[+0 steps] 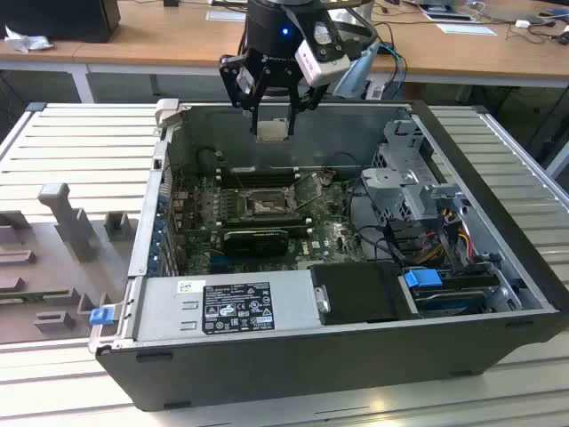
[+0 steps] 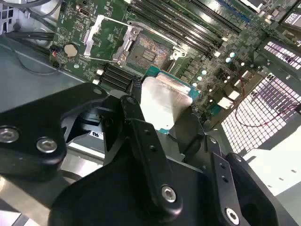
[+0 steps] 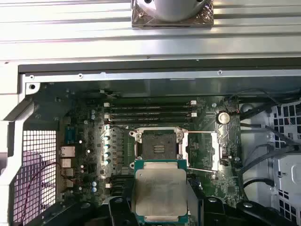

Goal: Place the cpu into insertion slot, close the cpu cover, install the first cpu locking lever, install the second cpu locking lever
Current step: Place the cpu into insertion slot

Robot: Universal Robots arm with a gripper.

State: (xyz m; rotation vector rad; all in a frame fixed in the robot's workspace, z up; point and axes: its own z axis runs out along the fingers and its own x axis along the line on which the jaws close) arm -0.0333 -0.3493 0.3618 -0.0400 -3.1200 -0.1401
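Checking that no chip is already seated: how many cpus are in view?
1. The cpu is held by the fingers of the gripper above the open case; the insertion slot below shows a bare dark centre. None seems hidden.

Small flat square cpu (image 3: 160,193) with a dull, faintly scuffed silvery metal face and green board edge, matt black jaws with shiny screw heads, square insertion slot (image 3: 157,144) rimmed in grey metal, thin bare-metal silvery cpu cover (image 2: 91,40), green circuit board (image 3: 229,188), ribbed pale metal desk (image 1: 80,151)
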